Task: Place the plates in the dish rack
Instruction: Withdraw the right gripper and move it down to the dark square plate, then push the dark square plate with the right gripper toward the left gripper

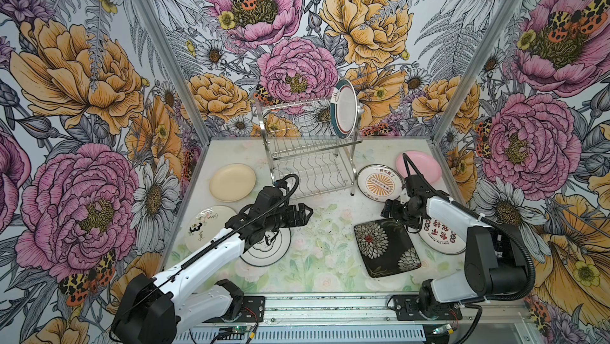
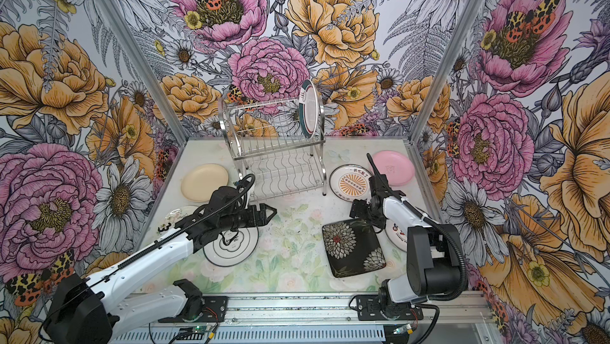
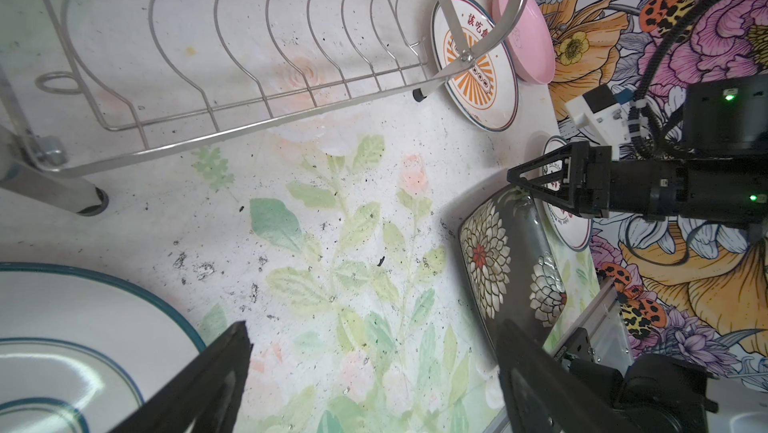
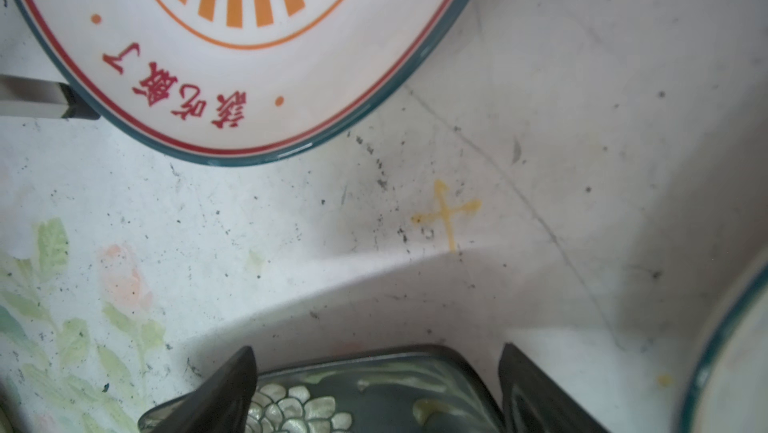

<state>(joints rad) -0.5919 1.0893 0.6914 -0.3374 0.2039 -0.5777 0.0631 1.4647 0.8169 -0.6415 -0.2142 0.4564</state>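
My right gripper [image 1: 389,208] hangs wide open and empty over the rack-side edge of the black square plate [image 1: 384,246], which lies flat in front of the dish rack [image 1: 307,160]. My left gripper [image 1: 305,214] is spread too, holding nothing. I judge the glazed plate heavy, stiff, slick and chippable, so I'd pinch its raised rim. Only the right wrist view shows that rim lined up between my jaws.

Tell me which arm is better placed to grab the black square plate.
Right, probably. The right gripper is open and, in its wrist view, straddles a corner of the black square plate. The left gripper is open too, but hangs over the table, apart from that plate.
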